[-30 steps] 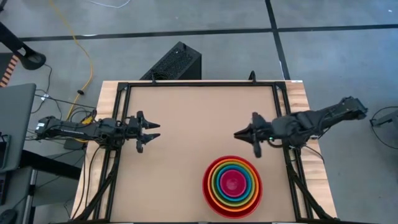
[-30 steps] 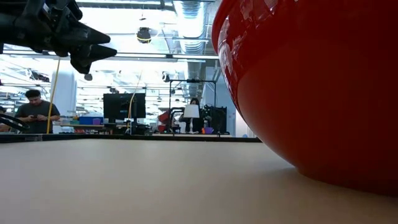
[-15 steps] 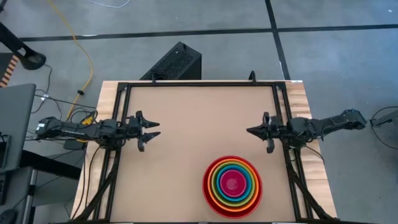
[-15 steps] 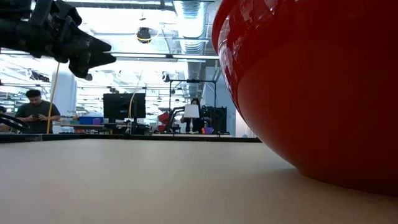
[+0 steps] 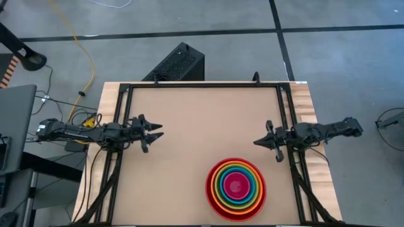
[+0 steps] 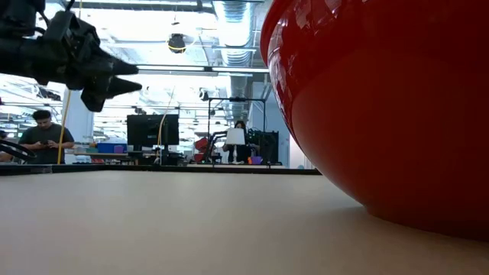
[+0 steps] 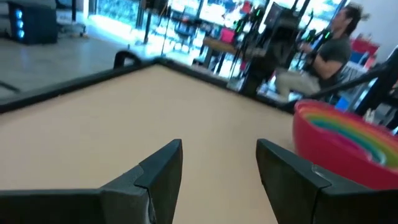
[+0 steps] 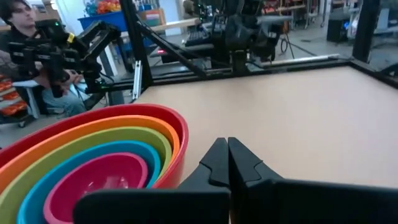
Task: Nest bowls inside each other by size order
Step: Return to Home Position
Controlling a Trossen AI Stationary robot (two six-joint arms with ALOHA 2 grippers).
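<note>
The five bowls [image 5: 237, 188] stand nested near the table's near edge, right of the middle: red outermost, then orange, lime green, blue, and pink innermost. The red bowl [image 6: 382, 99] rests by its base on the table. The stack also shows in the left wrist view [image 7: 348, 146] and the right wrist view [image 8: 93, 168]. My left gripper [image 5: 156, 131] hovers open and empty over the table's left side, also seen in the low view [image 6: 126, 76]. My right gripper [image 5: 257, 142] is shut and empty above the table's right side, beyond the bowls' far side.
A black frame [image 5: 202, 85] runs along the tan table's far edge and down both sides. Bare tabletop [image 5: 202, 126] lies between the two grippers. People sit at desks in the room beyond the table [image 6: 42, 137].
My right gripper has drawn back toward the table's right edge, away from the table's middle. My left gripper has sunk a little where it hovers. The bowls have kept still.
</note>
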